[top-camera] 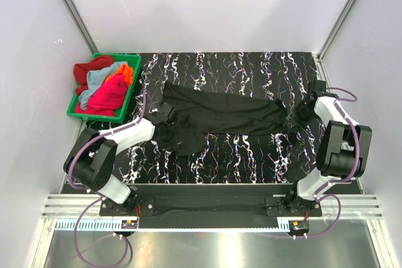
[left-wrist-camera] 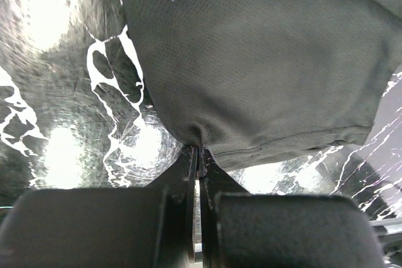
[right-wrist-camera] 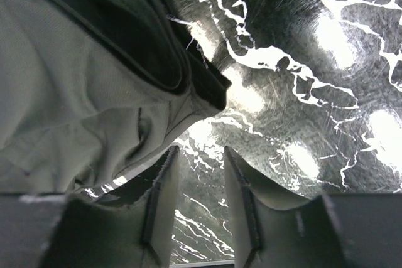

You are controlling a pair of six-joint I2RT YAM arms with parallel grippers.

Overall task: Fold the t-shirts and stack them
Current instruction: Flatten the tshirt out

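A black t-shirt point(top-camera: 226, 114) lies bunched in a long strip across the middle of the black marbled table. My left gripper point(top-camera: 166, 123) is at its left end, shut on a fold of the cloth; in the left wrist view the jaws point(left-wrist-camera: 198, 150) pinch the shirt's hem point(left-wrist-camera: 264, 61). My right gripper point(top-camera: 300, 116) is open at the shirt's right end. In the right wrist view the gripper point(right-wrist-camera: 198, 152) holds nothing, and the shirt point(right-wrist-camera: 81, 80) lies just left of and beyond the fingertips.
A green plastic bin point(top-camera: 134, 86) stands at the table's far left. It holds a red t-shirt point(top-camera: 85, 70), a light blue one point(top-camera: 100, 78), an orange one point(top-camera: 125, 73) and a magenta-pink one point(top-camera: 107, 95). White walls enclose the table.
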